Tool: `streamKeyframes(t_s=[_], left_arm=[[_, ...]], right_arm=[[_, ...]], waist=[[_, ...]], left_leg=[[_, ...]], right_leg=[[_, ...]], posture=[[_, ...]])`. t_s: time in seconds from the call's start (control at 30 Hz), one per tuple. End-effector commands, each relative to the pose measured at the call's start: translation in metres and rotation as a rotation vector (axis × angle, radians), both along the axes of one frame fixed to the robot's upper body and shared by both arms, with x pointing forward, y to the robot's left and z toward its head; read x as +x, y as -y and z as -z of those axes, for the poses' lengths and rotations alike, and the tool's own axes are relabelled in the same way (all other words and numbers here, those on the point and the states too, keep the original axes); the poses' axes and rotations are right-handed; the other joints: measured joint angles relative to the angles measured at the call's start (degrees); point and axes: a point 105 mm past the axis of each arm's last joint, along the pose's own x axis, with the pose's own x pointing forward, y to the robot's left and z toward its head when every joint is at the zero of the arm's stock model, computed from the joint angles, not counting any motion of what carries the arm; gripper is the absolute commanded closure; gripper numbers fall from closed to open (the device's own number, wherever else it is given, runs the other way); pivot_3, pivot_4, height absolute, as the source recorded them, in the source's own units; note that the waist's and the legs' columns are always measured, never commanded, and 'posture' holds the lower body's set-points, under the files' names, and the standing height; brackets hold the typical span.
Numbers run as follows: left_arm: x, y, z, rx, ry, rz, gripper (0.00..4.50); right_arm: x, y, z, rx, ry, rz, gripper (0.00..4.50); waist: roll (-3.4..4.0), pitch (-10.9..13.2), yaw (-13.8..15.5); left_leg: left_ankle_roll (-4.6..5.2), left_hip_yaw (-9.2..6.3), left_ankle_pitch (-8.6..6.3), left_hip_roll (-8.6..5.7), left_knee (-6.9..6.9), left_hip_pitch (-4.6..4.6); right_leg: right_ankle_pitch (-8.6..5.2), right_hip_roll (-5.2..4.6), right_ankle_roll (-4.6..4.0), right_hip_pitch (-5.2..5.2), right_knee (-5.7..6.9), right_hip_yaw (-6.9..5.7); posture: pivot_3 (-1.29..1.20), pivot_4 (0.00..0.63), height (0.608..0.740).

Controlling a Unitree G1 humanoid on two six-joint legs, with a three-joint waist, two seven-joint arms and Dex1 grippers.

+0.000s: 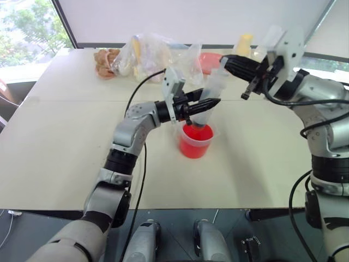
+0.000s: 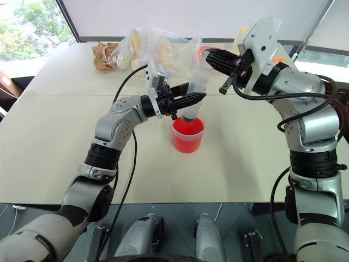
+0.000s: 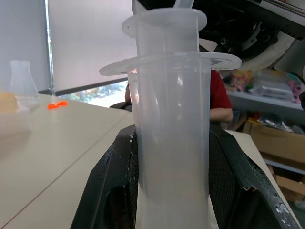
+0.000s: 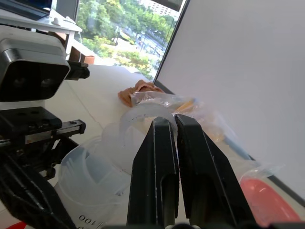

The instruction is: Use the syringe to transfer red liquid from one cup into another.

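A pale beige table [image 1: 65,142] fills the middle of the head views, with a seam running from nine o'clock to three o'clock across its top. At twelve o'clock a white roller blind [image 1: 191,22] covers the window behind it, dark frame bars slanting at either side. At ten o'clock an uncovered window [image 1: 24,27] shows green trees in daylight. Dark grey floor [image 1: 32,229] lies at seven o'clock. Shelving [image 3: 271,100] with boxes and clutter stands beyond the table's end in the left wrist view.
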Motion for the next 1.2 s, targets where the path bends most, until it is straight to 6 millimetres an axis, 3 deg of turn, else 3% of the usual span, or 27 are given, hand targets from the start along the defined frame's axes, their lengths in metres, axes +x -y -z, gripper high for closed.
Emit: streamKeyframes(t_s=[0.03, 0.23, 0.37, 0.4, 0.47, 0.6, 0.67, 0.77, 0.9, 1.03, 1.2], left_arm=[[-0.018, 0.01, 0.019, 0.059, -0.004, 0.094, 3.14], [-0.016, 0.009, 0.019, 0.059, -0.005, 0.087, 3.14], [-0.014, 0.01, 0.011, 0.036, 0.008, 0.076, 3.14], [-0.013, 0.01, 0.007, 0.021, 0.011, 0.07, 3.14], [-0.012, 0.009, -0.001, -0.005, 0.009, 0.063, 3.14], [-0.011, 0.005, -0.009, -0.02, 0.008, 0.063, 3.14], [-0.012, 0.002, -0.014, -0.031, 0.011, 0.062, 3.14], [-0.008, -0.003, -0.019, -0.046, 0.007, 0.034, 3.14], [-0.005, -0.008, -0.024, -0.059, 0.005, 0.018, 3.14], [-0.006, -0.007, -0.034, -0.074, 0.023, 0.024, 3.14], [-0.005, -0.01, -0.068, -0.163, 0.078, 0.013, 3.14]], right_arm=[[-0.001, 0.046, -0.055, 0.121, 0.204, 0.217, 4.45], [0.001, 0.048, -0.053, 0.114, 0.198, 0.22, 4.45], [0.0, 0.042, -0.041, 0.096, 0.154, 0.18, 4.45], [-0.002, 0.04, -0.035, 0.082, 0.127, 0.159, 3.84], [-0.006, 0.038, -0.028, 0.059, 0.102, 0.136, 3.02], [-0.012, 0.048, -0.025, 0.08, 0.072, 0.166, 0.87], [-0.024, 0.057, -0.02, 0.123, 0.008, 0.144, 0.87], [-0.049, 0.069, 0.001, 0.165, -0.144, 0.093, 0.87], [-0.067, 0.077, 0.031, 0.154, -0.307, 0.11, 0.87], [-0.069, 0.076, 0.047, 0.127, -0.35, 0.138, 0.87], [-0.064, 0.073, 0.049, 0.121, -0.347, 0.142, 0.87]], waist=[[0.0, 0.0, 0.0], [0.0, 0.0, 0.02], [0.0, 0.0, -0.01], [0.0, 0.0, 0.02], [0.0, 0.0, 0.2], [0.0, 0.0, 0.16], [0.0, 0.0, 0.19], [-0.01, 0.0, 0.42], [0.0, 0.0, 0.11], [0.0, 0.0, -0.11], [-0.01, 0.01, 0.11]], left_leg=[[0.0, 0.0, 0.0, 0.0, 0.0, 0.0], [0.0, 0.0, 0.0, 0.0, 0.0, 0.0], [0.0, 0.0, 0.0, 0.0, 0.0, 0.0], [0.0, 0.0, 0.0, 0.0, 0.0, 0.0], [0.0, 0.0, 0.0, 0.0, 0.0, 0.0], [0.0, 0.0, 0.0, 0.0, 0.01, -0.01], [0.0, 0.0, 0.0, 0.02, -0.01, -0.01], [0.01, -0.08, -0.01, 0.05, -0.01, -0.02], [0.05, -0.1, -0.03, 0.08, -0.03, 0.08], [0.05, -0.05, -0.03, 0.1, -0.01, 0.21], [0.05, -0.04, -0.03, 0.09, 0.02, 0.21]], right_leg=[[0.0, 0.0, 0.0, 0.0, 0.01, 0.0], [0.0, 0.0, 0.0, 0.0, 0.0, 0.0], [0.0, 0.0, 0.0, 0.0, 0.0, 0.0], [0.0, 0.0, 0.0, 0.0, 0.0, 0.0], [0.0, 0.0, 0.0, 0.0, 0.0, 0.0], [0.0, -0.01, 0.0, 0.03, -0.02, 0.0], [0.0, 0.0, 0.0, 0.03, -0.01, -0.02], [-0.01, -0.01, 0.0, 0.07, -0.02, -0.06], [0.0, -0.03, -0.01, 0.1, -0.06, 0.04], [-0.01, -0.01, -0.01, 0.19, -0.05, 0.05], [-0.01, 0.01, -0.01, 0.19, -0.04, 0.06]], posture=[[0.0, 0.15, 0.737], [0.0, 0.15, 0.737], [0.0, 0.15, 0.737], [0.0, 0.15, 0.737], [0.0, 0.15, 0.737], [0.0, 0.15, 0.737], [0.0, 0.15, 0.737], [0.0, 0.15, 0.737], [0.0, 0.15, 0.737], [0.0, 0.15, 0.737], [0.0, 0.15, 0.737]])
